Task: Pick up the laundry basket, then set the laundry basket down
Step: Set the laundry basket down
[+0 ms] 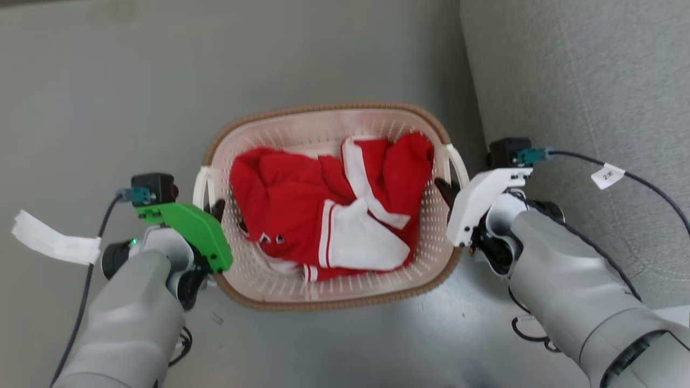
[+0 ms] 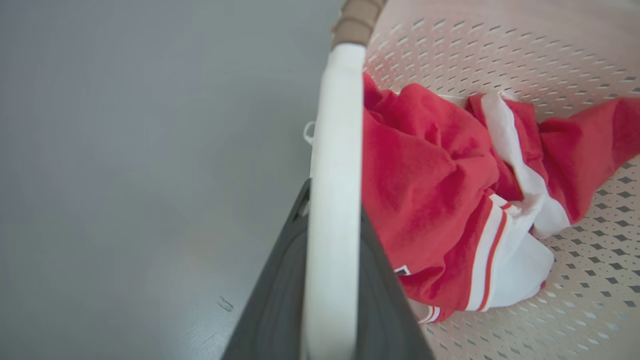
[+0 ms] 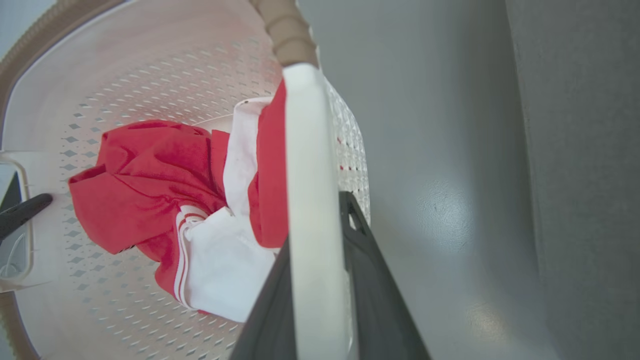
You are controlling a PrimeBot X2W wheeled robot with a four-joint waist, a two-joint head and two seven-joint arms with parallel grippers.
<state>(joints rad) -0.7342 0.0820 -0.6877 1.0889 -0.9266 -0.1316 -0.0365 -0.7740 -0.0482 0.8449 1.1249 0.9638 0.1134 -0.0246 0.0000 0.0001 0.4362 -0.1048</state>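
L arm pose: grey forearm enters from lower left of head view, angled up and inward; green wrist cover sits just beside the basket's left side.
R arm pose: grey forearm enters from lower right, angled up and inward; white wrist cover sits just beside the basket's right side.
Left gripper (image 1: 214, 208): dark fingers (image 2: 272, 310) flank the left handle (image 2: 332, 200), one per side, closed against the white bar.
Right gripper (image 1: 446, 192): dark fingers (image 3: 367, 280) flank the right handle (image 3: 312, 200) likewise, clamped on it.
Laundry basket (image 1: 323, 109): between both grippers, centre of head view, upright, opening up, above grey floor (image 1: 108, 81). Resting or raised: cannot tell.
Contents: crumpled red-and-white garment (image 1: 302, 210) on the basket bottom.
Surroundings: grey upholstered surface (image 1: 593, 81) at right, near the basket's right side.
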